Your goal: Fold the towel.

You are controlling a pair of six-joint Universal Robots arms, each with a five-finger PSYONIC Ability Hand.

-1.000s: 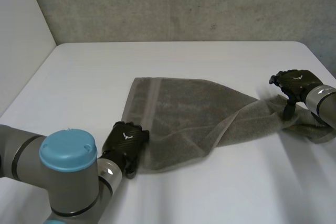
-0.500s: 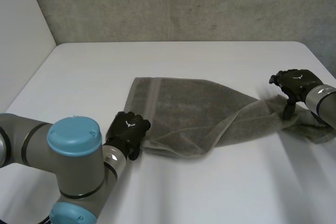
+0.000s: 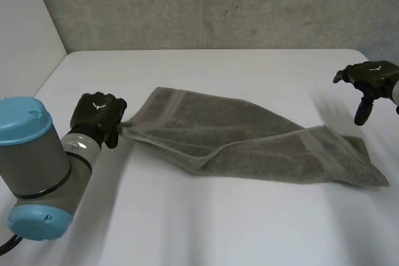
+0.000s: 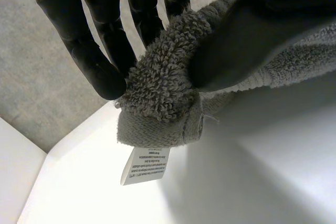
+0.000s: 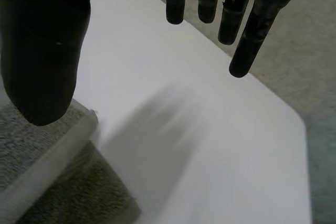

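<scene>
Honestly, the thing I'd worry about here is that I've only got one end of the towel point(image 3: 249, 144) under control. My left hand point(image 3: 96, 111) has its fingers point(image 4: 100, 51) and thumb pinched on a bunched corner, care label point(image 4: 146, 165) dangling underneath. It's a small bite on thick terry, so I reckon a sharp tug could pop it loose. My right hand point(image 3: 369, 78) is holding nothing, fingers straight and spread, hovering clear of the cloth just past its far corner. The towel itself lies as a long slanted strip across the white table point(image 3: 218, 235), with the near long edge doubled over by the left end. If I fold from this, I'd expect a crooked, lumpy result unless the right hand gets hold of that far corner first. Room-wise, there's lots of bare table in front of the towel and a good band behind it before the concrete wall point(image 3: 218, 4). The sides are tighter: the left hand sits fairly near the left edge, and the right hand is about at the right edge, so I'd keep the moves inward.
</scene>
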